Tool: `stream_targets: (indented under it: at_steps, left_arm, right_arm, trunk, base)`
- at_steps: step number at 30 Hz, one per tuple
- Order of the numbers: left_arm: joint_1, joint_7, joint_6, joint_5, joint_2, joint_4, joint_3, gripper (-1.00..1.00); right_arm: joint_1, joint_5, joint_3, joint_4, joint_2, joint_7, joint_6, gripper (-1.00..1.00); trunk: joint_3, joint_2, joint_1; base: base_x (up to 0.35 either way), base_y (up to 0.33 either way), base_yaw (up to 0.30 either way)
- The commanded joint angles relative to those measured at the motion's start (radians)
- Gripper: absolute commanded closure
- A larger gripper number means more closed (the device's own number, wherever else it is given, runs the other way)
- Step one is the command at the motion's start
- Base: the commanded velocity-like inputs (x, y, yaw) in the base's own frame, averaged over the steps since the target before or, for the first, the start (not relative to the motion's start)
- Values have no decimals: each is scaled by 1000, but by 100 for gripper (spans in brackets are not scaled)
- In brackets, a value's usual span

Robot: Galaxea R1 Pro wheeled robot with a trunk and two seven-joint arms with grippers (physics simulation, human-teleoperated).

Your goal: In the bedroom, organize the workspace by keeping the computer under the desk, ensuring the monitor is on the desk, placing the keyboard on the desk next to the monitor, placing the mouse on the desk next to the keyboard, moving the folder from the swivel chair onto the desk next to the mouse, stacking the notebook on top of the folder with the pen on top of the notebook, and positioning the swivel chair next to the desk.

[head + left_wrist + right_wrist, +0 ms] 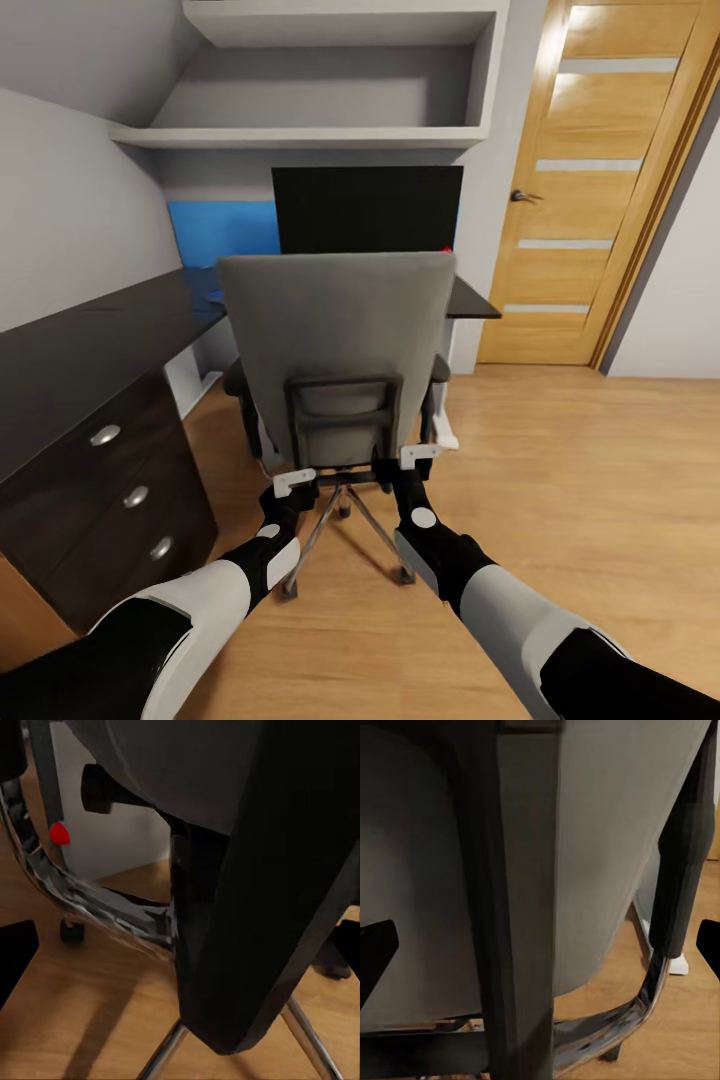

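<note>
Swivel chair [335,350] between both pincers and desk [90,340]; monitor [367,208] beyond

Grey swivel chair [335,350] upright, back toward camera, facing black desk [90,345]; monitor [367,208] on desk.

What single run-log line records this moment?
phase: chair positioning | both grippers at swivel chair back frame | chair faces desk | monitor on desk

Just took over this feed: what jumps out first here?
The grey swivel chair fills the middle of the head view, its back to the robot, with the left gripper and right gripper at its lower backrest frame. Behind it the black monitor stands on the desk. A wooden door is at the right.
</note>
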Motion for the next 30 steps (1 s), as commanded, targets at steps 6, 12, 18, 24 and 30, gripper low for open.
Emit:
stream_targets:
  at_steps: [6, 12, 18, 24, 30]
  left_arm:
    - [-1, 5, -3, 5, 0, 1, -9, -100]
    - [-1, 5, -2, 5, 0, 1, -9, -100]
    - [-1, 4, -1, 5, 0, 1, -9, -100]
    - [-1, 5, -2, 5, 0, 2, -10, -100]
    - [-1, 5, -2, 5, 0, 2, -10, -100]
  right_arm:
    - [-2, -11, 7, 1, -1, -6, -5, -100]
    - [-1, -10, 7, 1, -2, -6, -5, -100]
    - [-2, -10, 7, 1, -2, -6, -5, -100]
    - [-2, -10, 7, 1, -2, -6, -5, -100]
    - [-1, -10, 7, 5, -1, -6, -5, -100]
  trunk:
    - [-1, 0, 0]
    - [-1, 0, 0]
    - [-1, 0, 0]
    - [-1, 0, 0]
    - [-1, 0, 0]
  base:
    - [320, 0, 0]
    - [250, 0, 0]
    - [41, 0, 0]
    - [6, -94, 0]
    - [103, -228, 0]
